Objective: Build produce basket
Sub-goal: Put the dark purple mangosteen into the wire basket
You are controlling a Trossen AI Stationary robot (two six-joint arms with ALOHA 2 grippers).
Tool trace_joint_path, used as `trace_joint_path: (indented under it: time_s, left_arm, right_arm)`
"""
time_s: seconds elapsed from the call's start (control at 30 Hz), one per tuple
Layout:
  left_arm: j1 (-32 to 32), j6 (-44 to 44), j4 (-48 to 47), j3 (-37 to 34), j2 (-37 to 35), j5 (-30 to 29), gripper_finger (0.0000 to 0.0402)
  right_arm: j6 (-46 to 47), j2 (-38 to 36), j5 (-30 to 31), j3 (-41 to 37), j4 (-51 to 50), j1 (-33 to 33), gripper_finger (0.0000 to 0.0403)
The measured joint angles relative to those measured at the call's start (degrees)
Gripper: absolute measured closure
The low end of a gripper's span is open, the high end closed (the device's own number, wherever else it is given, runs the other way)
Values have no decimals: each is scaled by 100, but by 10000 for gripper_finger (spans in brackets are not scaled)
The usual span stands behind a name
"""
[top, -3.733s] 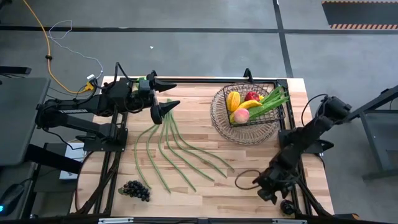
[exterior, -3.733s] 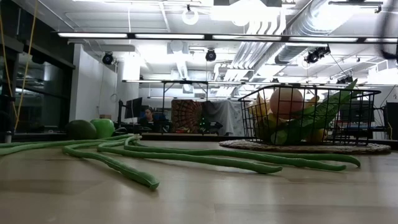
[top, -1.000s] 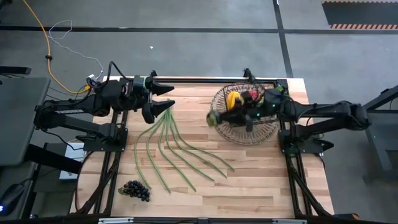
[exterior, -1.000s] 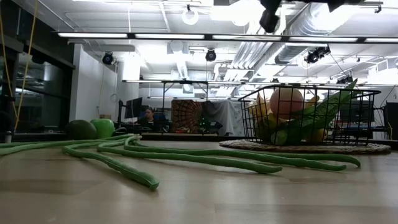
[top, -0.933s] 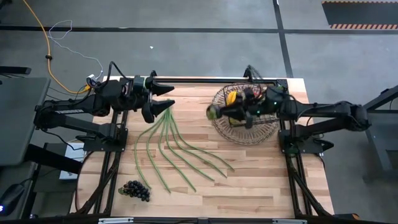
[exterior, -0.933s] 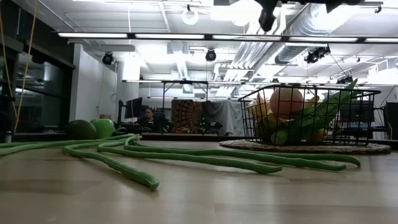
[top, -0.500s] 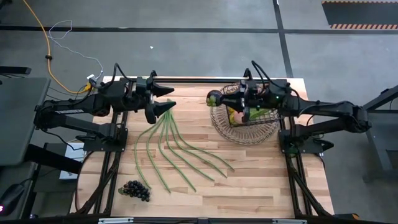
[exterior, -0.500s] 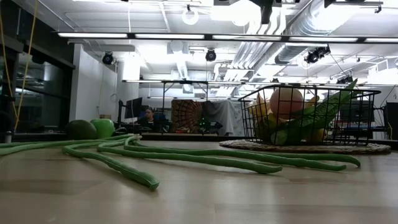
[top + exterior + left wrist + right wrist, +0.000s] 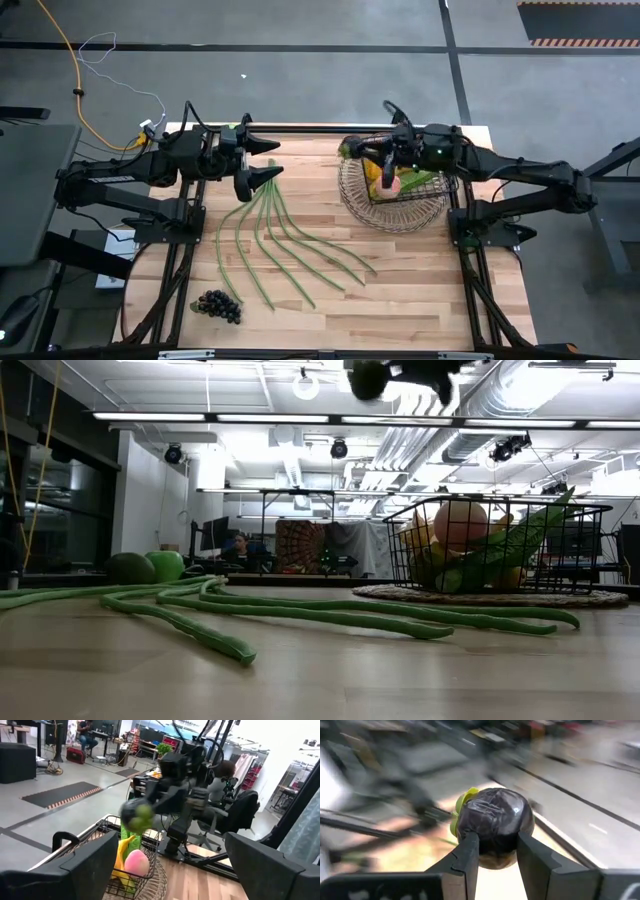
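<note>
Light wooden surface, plank top. Long green beans fanned out across the middle, bunched together at the far left end and spreading toward the near right. Dark grapes near the near-left corner, right beside the tip of the nearest bean. Wire basket on the far right, sitting on a woven mat. Green apple and avocado side by side at the far left.

Avocado: dark green skin. Beans green. Grapes near black. Basket black wire. Peach pink. Bench pale wood.
</note>
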Motion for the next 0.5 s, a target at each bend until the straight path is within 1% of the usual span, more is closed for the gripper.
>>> trace_joint_path:
  time_s: [0.13,0.2,0.3,0.4,0.43,0.5]
  left_arm:
    - [2,27,0,0,0,-10,49]
    - [0,29,0,0,0,-63,49]
    - [0,28,0,0,0,-117,49]
    - [0,32,0,0,0,-120,49]
    - [0,29,1,0,0,-120,49]
    - [0,34,3,0,0,-120,49]
  right_arm:
    - [162,-2,1601,353,-1684,-21,302]
    - [480,-3,2096,413,-2426,-111,302]
    - [1091,-2,2203,388,-3614,-368,302]
    - [1712,31,2228,173,-4501,-609,302]
    - [1865,35,2248,62,-4658,-687,302]
    - [1960,31,2272,-156,-4588,-801,302]
